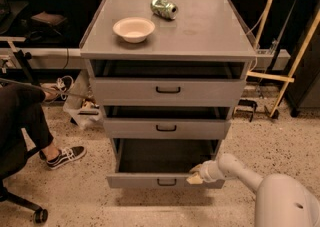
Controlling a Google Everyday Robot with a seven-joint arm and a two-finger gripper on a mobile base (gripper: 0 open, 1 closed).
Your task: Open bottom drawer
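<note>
1. Since the bottom drawer (135, 181) sits lowest in the cabinet (200, 31) and already stands out well clear of the cabinet's face, the task looks mostly done; any remaining pull runs straight out from the cabinet, toward the camera.
2. Gripper (196, 177) is at the top lip of the drawer front, toward the cabinet's right side, just right of the black handle (166, 182) and not on it. Touching or just beside the lip: cannot tell which.
3. Gripper state: shut; cannot tell whether it is pressed together on nothing or pinching the lip.
4. The arm (235, 168) comes in from the floor side, off the cabinet's lower right corner, so the drawer lies to the left of the tool and slightly ahead of it.
5. The drawer front's long axis runs side to side across the cabinet's face; its slide axis is at right angles to that. The front faces away from the cabinet, and the dark inside shows behind it.
6. Judgement: an off-centre pull at the right end could skew the drawer on its runners.
7. The two upper drawers stand out only slightly from the cabinet.
</note>
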